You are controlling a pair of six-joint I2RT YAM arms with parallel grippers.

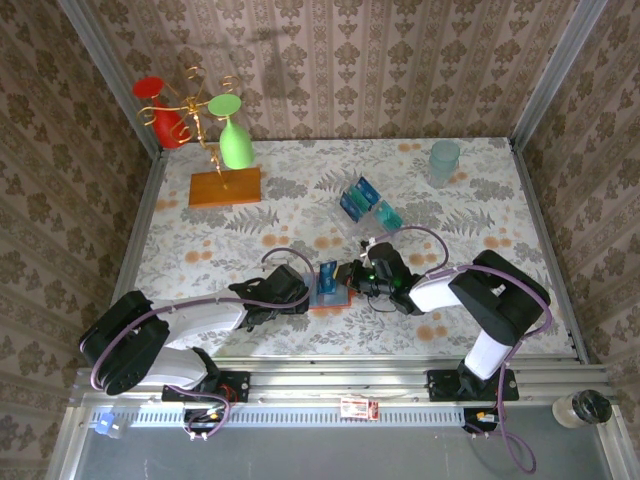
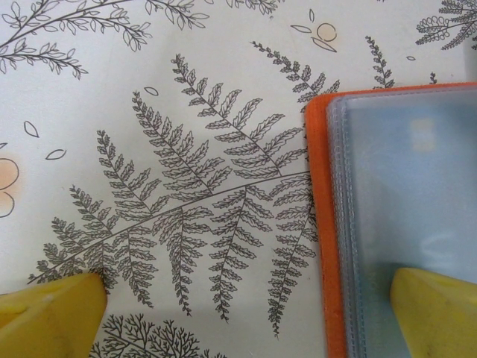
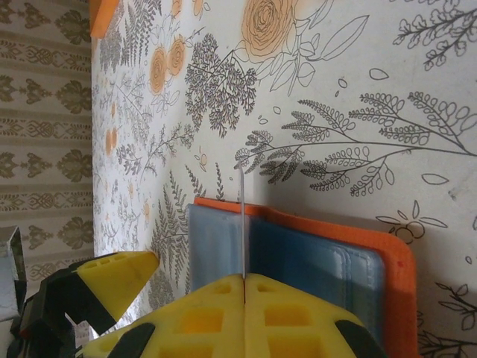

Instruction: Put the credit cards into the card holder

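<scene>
The right gripper (image 3: 244,289) has its two yellow fingers pressed together, and between them it holds one thin credit card (image 3: 243,224) by its lower edge. In the right wrist view the card is seen edge-on, as a narrow upright line. It stands over the open card holder (image 3: 391,261), about where the pale grey-blue side meets the darker blue side. Whether the card's far edge already touches a pocket cannot be told. In the top view this card (image 1: 327,277) appears as a small dark blue strip standing above the holder (image 1: 330,303), with the right gripper (image 1: 352,276) just beside it on the right.

The left gripper (image 2: 242,321) is wide open and holds nothing. One yellow fingertip (image 2: 48,317) is over the bare tablecloth, and the other is over the clear sleeves of the card holder (image 2: 322,224), so the orange edge of the case lies between the two fingers. If that finger presses on the sleeves or only hangs above them is not clear. From above, the left gripper (image 1: 300,292) sits at the left side of the holder.

The holder lies open and flat on the flowered table (image 1: 480,230), near the front edge, between the two arms. Farther back, the other cards (image 1: 357,198), dark blue and teal, stand in a clear tray (image 1: 388,214). A wooden slab (image 1: 225,188) with a wire glass rack is at the back left, and a clear cup (image 1: 443,160) at the back right.
</scene>
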